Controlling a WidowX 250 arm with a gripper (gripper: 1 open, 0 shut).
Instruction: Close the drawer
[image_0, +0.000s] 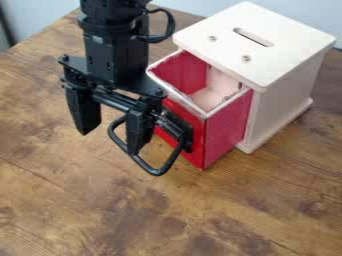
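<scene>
The red drawer (207, 128) stands pulled out of the pale wooden cube (283, 85), toward the lower left of the camera view. Its pale pink inside (209, 85) shows from above. A black loop handle (150, 152) sticks out from the red front. My black gripper (110, 128) points down just left of that front, open, with nothing between its fingers. Its right finger (138, 122) is close above the handle; I cannot tell whether they touch.
The cube has a slot (251, 35) and small holes in its top. Everything stands on a brown wooden table (80, 210). A dark edge shows at the far upper left.
</scene>
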